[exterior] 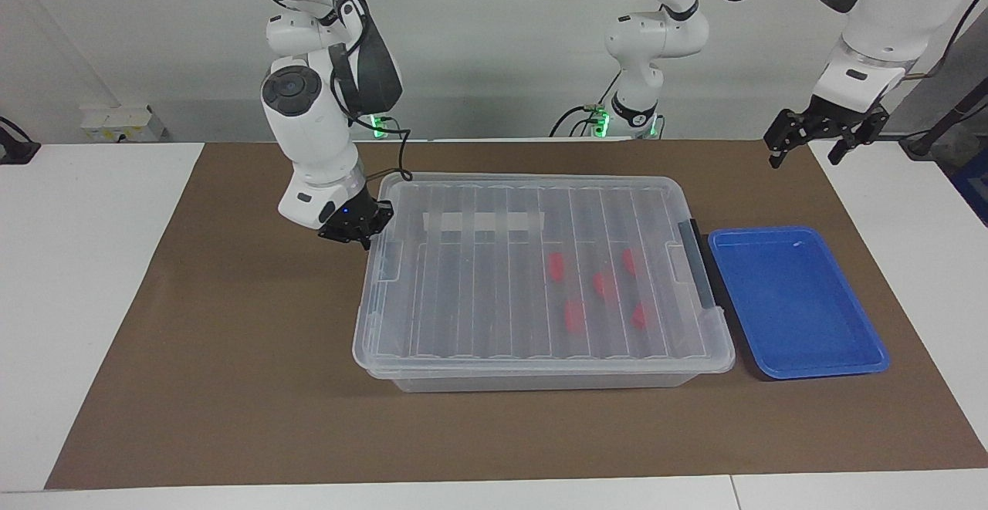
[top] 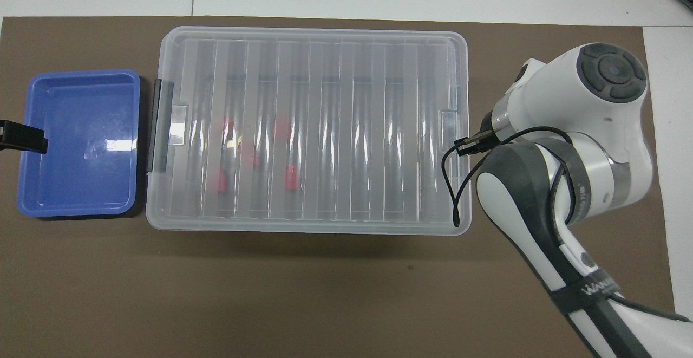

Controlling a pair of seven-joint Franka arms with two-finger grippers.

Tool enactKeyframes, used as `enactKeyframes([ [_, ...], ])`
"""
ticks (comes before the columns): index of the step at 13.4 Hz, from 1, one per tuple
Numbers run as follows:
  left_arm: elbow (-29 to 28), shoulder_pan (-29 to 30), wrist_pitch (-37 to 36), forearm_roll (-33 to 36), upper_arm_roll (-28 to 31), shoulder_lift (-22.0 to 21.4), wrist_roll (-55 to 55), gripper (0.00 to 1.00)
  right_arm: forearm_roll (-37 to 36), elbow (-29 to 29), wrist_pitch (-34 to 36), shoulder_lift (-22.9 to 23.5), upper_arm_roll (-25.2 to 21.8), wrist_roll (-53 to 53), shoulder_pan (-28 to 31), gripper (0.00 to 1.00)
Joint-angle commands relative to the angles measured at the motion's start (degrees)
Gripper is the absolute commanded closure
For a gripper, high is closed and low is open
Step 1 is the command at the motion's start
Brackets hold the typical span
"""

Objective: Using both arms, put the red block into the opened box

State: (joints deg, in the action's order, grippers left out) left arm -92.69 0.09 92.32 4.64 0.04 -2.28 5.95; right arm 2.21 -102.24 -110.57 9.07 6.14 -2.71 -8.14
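Observation:
The clear box (exterior: 540, 380) lies mid-table with its ribbed lid (exterior: 494, 263) flat over it. A dark grey handle (exterior: 698, 267) is at its end toward the left arm. Several red blocks (exterior: 573, 315) lie inside, seen through the lid (top: 325, 130), toward the handle end (top: 291, 176). My right gripper (exterior: 361, 238) is shut and low, pressed against the lid's end nearest the right arm. In the overhead view it shows beside its own arm. My left gripper (exterior: 818, 138) hangs open, high in the air. Its tip (top: 21, 137) shows over the blue tray's outer edge.
A shallow blue tray (exterior: 795, 302) lies on the brown mat (exterior: 231, 356) beside the box's handle end (top: 81, 141). The right arm's cable (top: 460, 184) droops over the lid's end. White table surface borders the mat.

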Motion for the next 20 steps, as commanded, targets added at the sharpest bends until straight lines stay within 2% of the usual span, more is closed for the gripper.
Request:
enactKeyframes([
  [1,-1.88,-1.84,1.19,-0.60,0.66,-1.32,0.82,0.00,1.66,-1.56,0.17,-1.59,0.01,-0.54,-0.04,1.00],
  [9,-1.96,-3.08,0.67,-1.65,0.75,-1.41,-3.31,0.00,-0.10,-3.05,4.04,-8.44,-0.77,10.87,5.67,1.00],
  [10,-1.96,-3.08,0.67,-1.65,0.75,-1.41,-3.32,0.00,-0.54,-3.05,4.65,-9.15,-0.69,11.93,7.24,0.08],
  [11,-1.96,-2.99,0.84,-1.65,0.75,-1.50,-3.23,0.00,-0.63,-2.27,5.27,-9.41,-0.69,12.72,7.96,0.00],
  [14,-2.05,-2.99,0.85,-1.57,0.75,-1.32,-3.23,0.00,-3.17,1.41,7.28,-9.16,-0.69,14.65,8.14,0.00],
  [16,-2.05,-2.29,0.49,-1.56,0.84,-1.32,-3.23,0.00,-3.44,6.33,12.10,-8.63,-0.69,16.59,8.14,0.00],
  [18,-2.05,-2.11,0.49,-1.56,0.84,-1.41,-3.32,0.00,-7.47,9.59,15.01,-8.54,-0.51,16.77,7.88,0.00],
  [20,-2.05,-2.11,0.84,-1.56,0.84,-1.32,-3.23,0.00,-6.78,13.19,19.40,-8.36,-0.51,16.60,8.49,0.00],
])
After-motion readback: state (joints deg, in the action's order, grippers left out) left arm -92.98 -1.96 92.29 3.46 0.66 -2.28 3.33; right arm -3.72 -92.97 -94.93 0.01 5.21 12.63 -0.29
